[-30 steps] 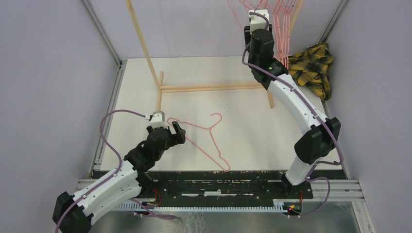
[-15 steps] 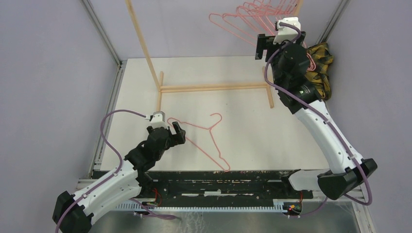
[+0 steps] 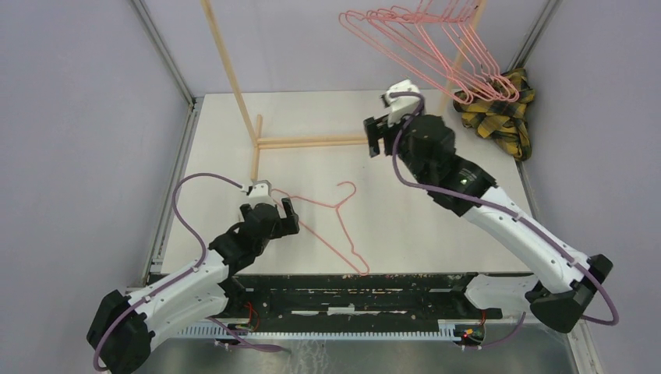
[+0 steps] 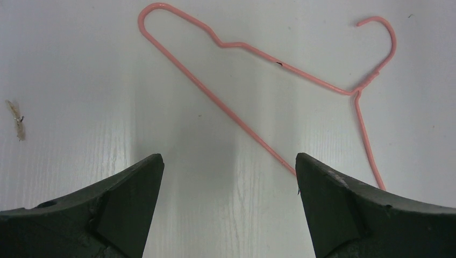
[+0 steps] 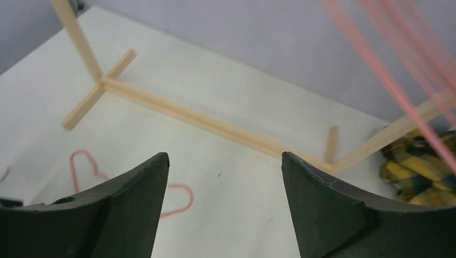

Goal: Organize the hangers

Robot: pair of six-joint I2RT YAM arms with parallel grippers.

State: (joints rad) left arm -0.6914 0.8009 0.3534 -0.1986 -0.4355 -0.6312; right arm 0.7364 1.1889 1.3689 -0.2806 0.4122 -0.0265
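Table [image 3: 226, 156]: white top, with both arm bases at its near edge.
Rack [image 3: 312, 142]: light wooden frame at the far side of the table. Its base bar lies along the tabletop and its uprights rise out of the overhead view.
Right arm: stretched from the near right corner towards the far middle, its wrist raised above the rack's base bar.
Left arm: bent low over the near left part of the table.
Hung hangers [image 3: 421, 47]: a bunch of pink wire hangers up on the rack at the far right, fanned out and tilted. Where their tops hook on is cut off by the frame edge.
Cloth [image 3: 507, 117]: yellow and black plaid, heaped at the far right edge beside the rack's foot, below the hung bunch.
Loose hanger [image 3: 327, 226]: one pink wire hanger flat on the table near the middle, its left end close to the rack's left foot, its hook pointing away from the arm bases.
Right gripper [image 3: 378, 132]: jaws spread wide with nothing between them, up in the air, aimed towards the table's left part.
Left gripper [image 3: 284, 212]: jaws fully spread and gripping nothing, low over the table at the loose hanger's left end. In the wrist view the hanger's long wire runs down to the tip of the right finger [image 4: 344, 204].
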